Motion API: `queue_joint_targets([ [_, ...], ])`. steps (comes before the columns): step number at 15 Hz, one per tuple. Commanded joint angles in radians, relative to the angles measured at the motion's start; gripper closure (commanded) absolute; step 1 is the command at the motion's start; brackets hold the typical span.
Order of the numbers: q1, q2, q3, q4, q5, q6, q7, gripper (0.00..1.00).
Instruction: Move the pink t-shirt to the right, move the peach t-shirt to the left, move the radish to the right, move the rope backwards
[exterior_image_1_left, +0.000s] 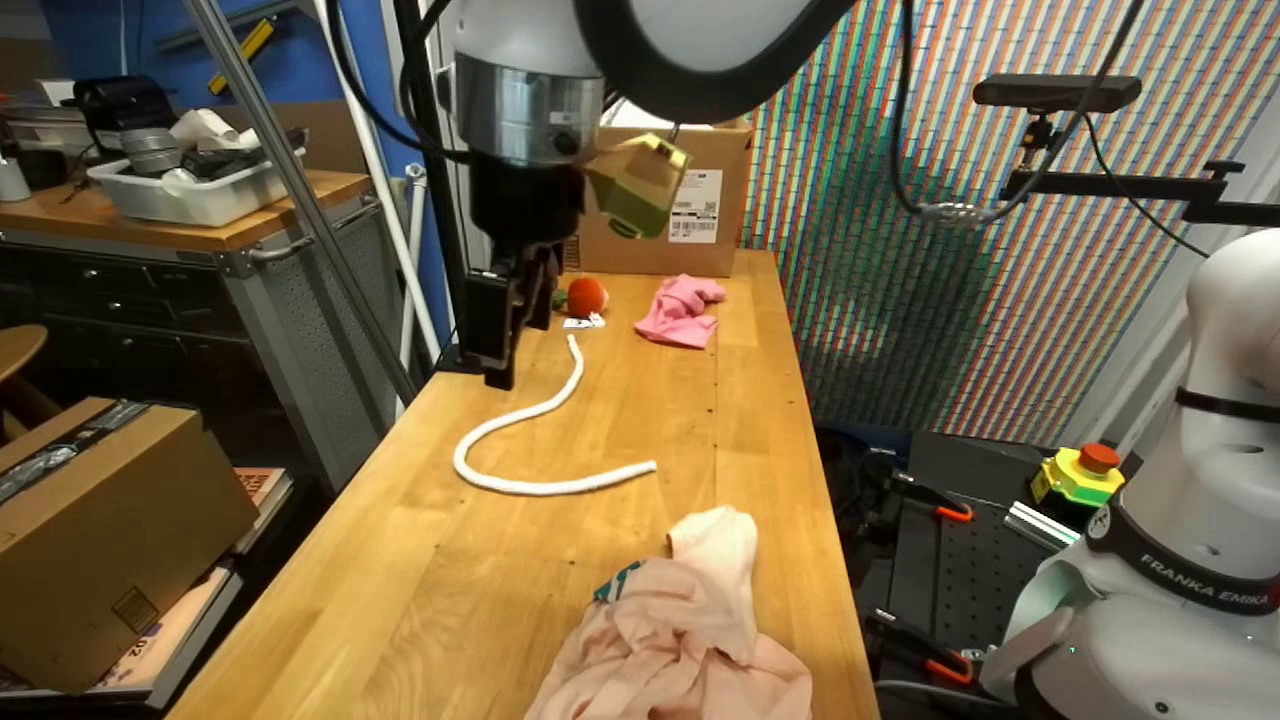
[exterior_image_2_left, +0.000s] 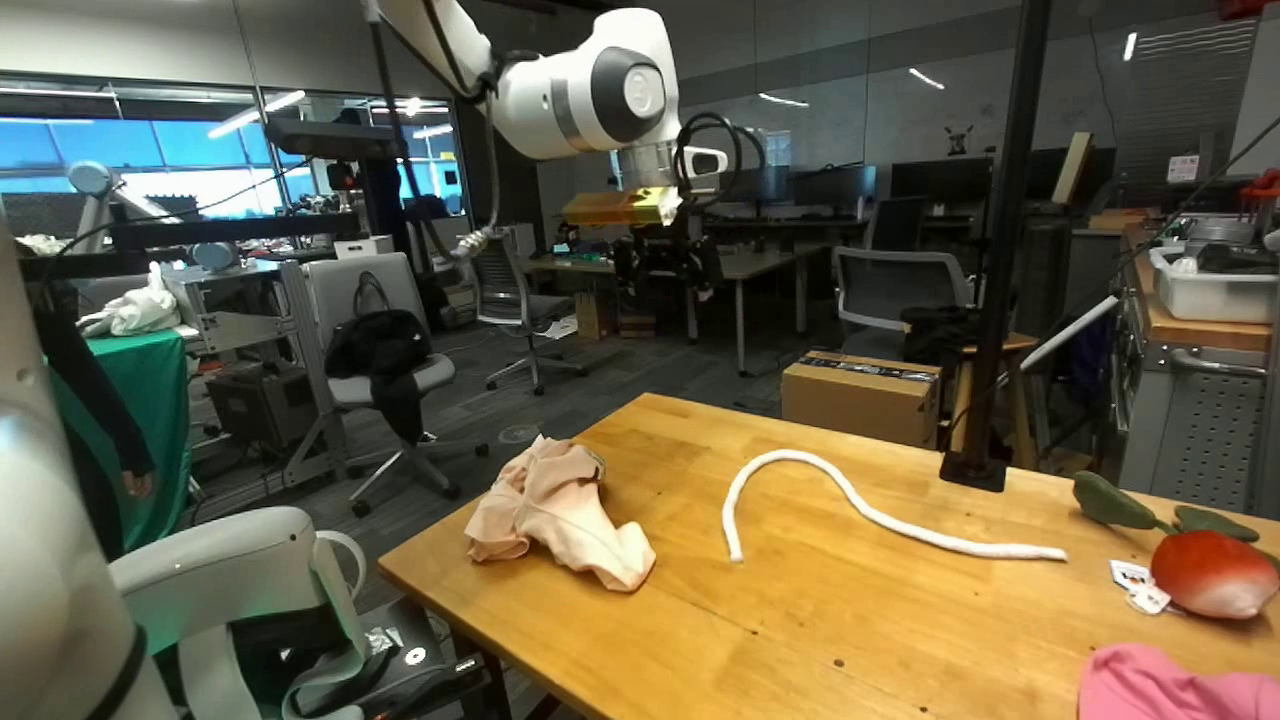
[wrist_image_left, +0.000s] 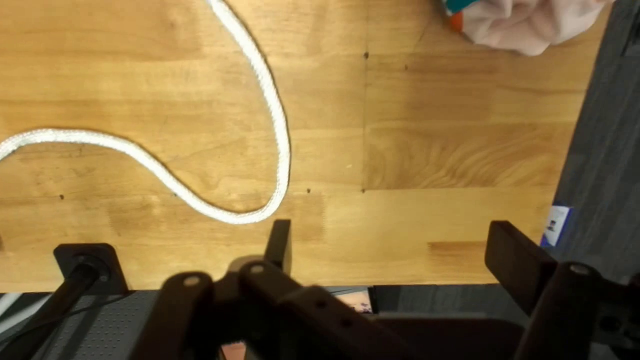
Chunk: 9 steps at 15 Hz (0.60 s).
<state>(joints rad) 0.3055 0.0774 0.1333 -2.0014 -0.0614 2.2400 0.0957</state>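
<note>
High above the wooden table (exterior_image_1_left: 400, 610), my gripper (wrist_image_left: 391, 225) stands open, its fingers wide apart with only air between them; it also shows in both exterior views as a dark gripper (exterior_image_1_left: 520, 352) over the side with the black post. The white rope (wrist_image_left: 283, 145) lies in an S-curve on the tabletop, to the left of the jaws in the wrist view. A crumpled peach t-shirt (exterior_image_2_left: 560, 510) rests at one end of the table. Toward the opposite end lie the pink t-shirt (exterior_image_1_left: 683, 312), bunched up, and the red radish (exterior_image_2_left: 1215, 575) with green leaves and a white tag.
A black post (exterior_image_2_left: 973, 470) is fixed at the table's edge near the radish and rope. A cardboard box (exterior_image_1_left: 715, 160) stands behind the pink t-shirt. Another carton (exterior_image_1_left: 110, 540) sits beside the table, below its top.
</note>
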Motion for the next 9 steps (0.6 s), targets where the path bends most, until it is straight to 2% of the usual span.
queue_joint_targets([
  [1,-0.035,-0.245,0.045,-0.238,0.112,0.015,-0.092,0.0],
  [9,-0.019,-0.697,0.039,-0.63,0.147,0.046,-0.09,0.0],
])
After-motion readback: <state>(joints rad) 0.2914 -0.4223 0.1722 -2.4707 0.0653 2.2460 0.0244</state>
